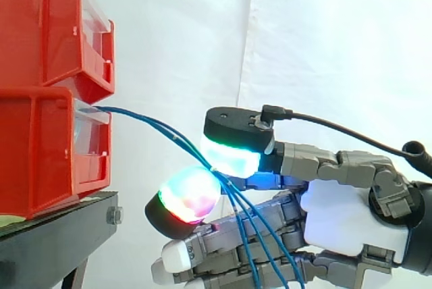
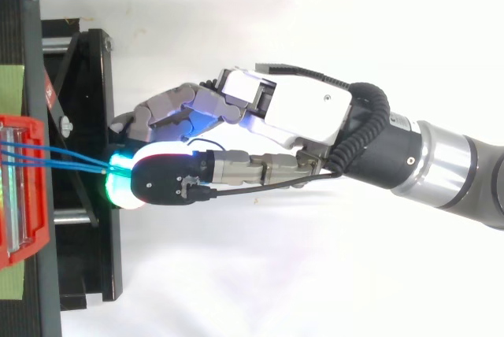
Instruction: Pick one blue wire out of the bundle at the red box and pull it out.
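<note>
bins [image 1: 40, 147] red | wires [image 1: 135, 115] blue | stand [image 1: 54, 235] blk | curtain [image 1: 324, 32] white | hand [image 1: 351, 215] grey/white | pads [image 1: 229, 154] cyan-green

We are looking at robotics lab rig: white curtain [image 1: 324, 46] hanging as backdrop, stacked red bins [image 1: 40, 154] sitting on black stand [image 1: 54, 242], robot arm [image 2: 441, 165] reaching in.
</note>
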Robot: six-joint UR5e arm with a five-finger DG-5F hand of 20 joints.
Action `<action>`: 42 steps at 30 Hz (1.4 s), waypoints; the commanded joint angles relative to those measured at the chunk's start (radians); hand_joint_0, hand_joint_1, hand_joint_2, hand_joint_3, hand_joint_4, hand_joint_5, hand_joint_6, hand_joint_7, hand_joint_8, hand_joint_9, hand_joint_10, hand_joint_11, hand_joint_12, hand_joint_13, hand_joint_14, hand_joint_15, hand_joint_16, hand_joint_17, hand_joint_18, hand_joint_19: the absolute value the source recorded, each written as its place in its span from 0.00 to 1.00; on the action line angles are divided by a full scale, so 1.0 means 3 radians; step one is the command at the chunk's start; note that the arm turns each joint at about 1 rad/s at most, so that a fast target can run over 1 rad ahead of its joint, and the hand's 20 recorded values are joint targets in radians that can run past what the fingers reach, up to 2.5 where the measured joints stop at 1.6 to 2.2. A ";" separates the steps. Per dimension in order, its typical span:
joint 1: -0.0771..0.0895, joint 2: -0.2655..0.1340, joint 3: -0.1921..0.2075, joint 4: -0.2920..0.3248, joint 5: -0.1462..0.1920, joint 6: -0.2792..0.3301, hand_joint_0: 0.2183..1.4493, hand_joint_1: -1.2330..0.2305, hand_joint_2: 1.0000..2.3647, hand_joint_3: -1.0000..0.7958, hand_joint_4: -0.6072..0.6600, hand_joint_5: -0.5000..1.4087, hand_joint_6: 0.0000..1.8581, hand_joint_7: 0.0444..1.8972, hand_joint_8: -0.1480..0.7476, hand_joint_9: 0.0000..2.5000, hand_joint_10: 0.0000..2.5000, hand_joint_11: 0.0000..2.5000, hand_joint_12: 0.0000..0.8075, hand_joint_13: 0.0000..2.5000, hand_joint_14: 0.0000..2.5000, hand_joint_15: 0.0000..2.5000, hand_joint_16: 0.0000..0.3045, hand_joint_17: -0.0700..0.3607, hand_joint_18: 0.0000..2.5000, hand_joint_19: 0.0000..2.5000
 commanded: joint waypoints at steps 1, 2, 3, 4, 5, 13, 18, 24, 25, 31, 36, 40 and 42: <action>-0.0002 0.0000 0.0001 0.0000 -0.0001 0.0000 0.27 0.50 0.00 0.48 0.73 0.18 0.47 0.49 0.68 0.34 0.00 0.16 0.64 0.20 0.00 0.05 0.23 0.53 0.24 0.08; -0.0002 0.0000 0.0001 0.0000 -0.0001 0.0000 0.26 0.49 0.01 0.46 0.71 0.18 0.47 0.50 0.65 0.33 0.00 0.16 0.61 0.19 0.00 0.05 0.21 0.50 0.22 0.09; -0.0002 0.0000 0.0001 0.0000 -0.0001 0.0000 0.25 0.48 0.01 0.44 0.70 0.18 0.47 0.51 0.62 0.33 0.00 0.15 0.57 0.19 0.00 0.05 0.19 0.47 0.20 0.09; -0.0002 0.0000 0.0001 0.0000 0.0004 0.0000 0.25 0.49 0.01 0.41 0.69 0.18 0.46 0.51 0.62 0.33 0.00 0.15 0.56 0.19 0.00 0.05 0.19 0.46 0.20 0.10; -0.0002 0.0000 0.0001 0.0000 -0.0001 0.0000 0.25 0.50 0.01 0.40 0.69 0.18 0.46 0.50 0.62 0.33 0.00 0.15 0.56 0.19 0.00 0.05 0.19 0.46 0.20 0.10; -0.0002 0.0000 0.0001 0.0000 -0.0001 0.0000 0.24 0.53 0.01 0.36 0.69 0.18 0.46 0.51 0.62 0.33 0.00 0.15 0.56 0.19 0.00 0.05 0.19 0.46 0.20 0.10; -0.0002 0.0000 0.0001 0.0005 -0.0001 0.0000 0.26 0.47 0.01 0.44 0.68 0.18 0.47 0.53 0.61 0.33 0.00 0.16 0.55 0.19 0.00 0.05 0.18 0.45 0.20 0.10; -0.0002 0.0000 0.0001 0.0000 0.0004 0.0000 0.26 0.42 0.01 0.49 0.68 0.18 0.48 0.52 0.63 0.34 0.00 0.16 0.58 0.20 0.00 0.05 0.20 0.48 0.22 0.09; -0.0002 0.0000 0.0001 0.0000 0.0004 0.0000 0.26 0.41 0.01 0.50 0.68 0.18 0.48 0.52 0.64 0.34 0.00 0.16 0.59 0.20 0.00 0.05 0.20 0.48 0.22 0.10; -0.0012 0.0005 0.0001 -0.0010 -0.0001 0.0000 0.27 0.38 0.01 0.51 0.67 0.18 0.49 0.51 0.66 0.34 0.00 0.16 0.61 0.21 0.00 0.05 0.21 0.50 0.24 0.09; -0.0022 0.0026 0.0047 -0.0061 -0.0001 0.0016 0.28 0.36 0.01 0.50 0.67 0.18 0.49 0.50 0.64 0.34 0.00 0.16 0.59 0.21 0.00 0.05 0.20 0.48 0.23 0.10; -0.0022 0.0154 0.0053 -0.0343 -0.0022 0.0021 0.29 0.34 0.01 0.49 0.64 0.18 0.48 0.53 0.62 0.33 0.00 0.16 0.57 0.20 0.00 0.05 0.19 0.46 0.22 0.10; -0.0022 0.0225 0.0047 -0.0552 -0.0011 0.0036 0.29 0.32 0.01 0.49 0.63 0.17 0.48 0.54 0.61 0.33 0.00 0.16 0.56 0.20 0.00 0.05 0.18 0.45 0.22 0.11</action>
